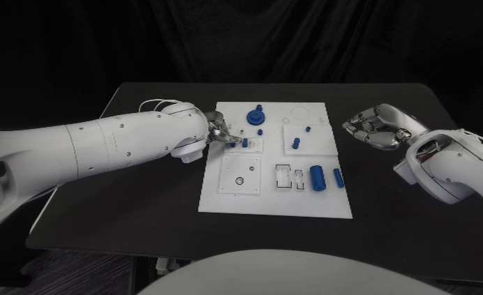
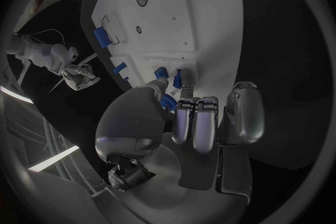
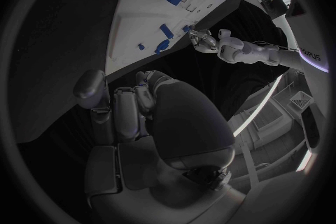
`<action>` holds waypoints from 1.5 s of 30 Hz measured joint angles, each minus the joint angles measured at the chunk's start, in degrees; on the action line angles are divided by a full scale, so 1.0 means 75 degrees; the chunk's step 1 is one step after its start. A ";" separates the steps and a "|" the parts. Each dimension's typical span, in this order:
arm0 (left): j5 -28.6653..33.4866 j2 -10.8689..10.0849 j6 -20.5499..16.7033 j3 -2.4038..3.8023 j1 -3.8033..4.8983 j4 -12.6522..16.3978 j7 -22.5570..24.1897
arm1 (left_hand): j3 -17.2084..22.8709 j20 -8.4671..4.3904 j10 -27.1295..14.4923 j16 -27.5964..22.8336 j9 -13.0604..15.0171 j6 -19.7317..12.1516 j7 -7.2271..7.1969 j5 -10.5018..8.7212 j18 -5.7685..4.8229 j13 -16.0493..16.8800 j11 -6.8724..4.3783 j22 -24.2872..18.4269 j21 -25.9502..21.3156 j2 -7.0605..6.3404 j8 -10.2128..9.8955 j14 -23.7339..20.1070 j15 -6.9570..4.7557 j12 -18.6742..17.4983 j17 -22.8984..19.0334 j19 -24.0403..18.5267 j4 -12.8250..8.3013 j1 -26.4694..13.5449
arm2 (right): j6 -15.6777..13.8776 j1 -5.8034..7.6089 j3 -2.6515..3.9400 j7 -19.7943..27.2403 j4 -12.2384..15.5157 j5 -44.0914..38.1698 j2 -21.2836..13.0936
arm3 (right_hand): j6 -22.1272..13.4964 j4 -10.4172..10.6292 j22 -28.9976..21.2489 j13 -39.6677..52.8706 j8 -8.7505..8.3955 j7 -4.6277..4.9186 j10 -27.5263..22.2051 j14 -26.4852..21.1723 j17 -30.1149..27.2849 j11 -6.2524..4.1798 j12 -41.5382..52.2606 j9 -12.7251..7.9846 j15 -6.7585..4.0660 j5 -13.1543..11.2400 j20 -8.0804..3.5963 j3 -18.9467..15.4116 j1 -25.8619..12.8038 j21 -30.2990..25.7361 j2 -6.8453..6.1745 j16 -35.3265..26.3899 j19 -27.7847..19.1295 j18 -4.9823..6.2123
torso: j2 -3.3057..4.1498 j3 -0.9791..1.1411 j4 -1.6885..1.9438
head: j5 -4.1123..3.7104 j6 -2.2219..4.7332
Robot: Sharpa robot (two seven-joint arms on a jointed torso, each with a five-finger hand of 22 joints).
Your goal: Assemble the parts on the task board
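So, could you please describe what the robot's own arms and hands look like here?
Both arms are smooth white rounded shells dotted with small dark screw holes. The left arm carries thin white cable loops near its wrist. Each ends in a hand of shiny silver metal: the left hand and the right hand have rounded, glossy fingers with darker joints. The right arm shows a dark gap at its wrist joint.

The left hand point(image 1: 220, 134) sits over the left edge of the white board point(image 1: 229, 197), blocking that side. Small blue parts point(image 1: 317, 177) are spread over both halves of the board. The right hand point(image 1: 377, 126) hangs beside the board over bare table point(image 1: 121, 218).
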 measured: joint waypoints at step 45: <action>0.0005 -0.0181 -0.0705 -0.0036 -0.0044 0.0012 0.0313 | -0.2397 -0.0026 0.0009 0.0000 0.0587 0.0053 -0.0109 0.1424 0.0001 0.0000 -0.0048 0.0000 0.0038 0.1341 0.0772 -0.0019 -0.0020 0.0000 0.0000 0.0140 0.0086 -0.0737 | 0.0166 -0.0007 0.0000 -0.0102 -0.0024 0.0000 0.0012 | 0.0000 0.0000 -0.0004 -0.0003 0.0000 0.0000 0.0000 0.0000 0.0000 0.0000 0.0004 0.0000 0.0000 0.0000 0.0028 0.0000 0.0000 0.0001 0.0000 0.0000 -0.0028 0.0001 | 0.0002 0.0000 -0.0001 | -0.0001 0.0004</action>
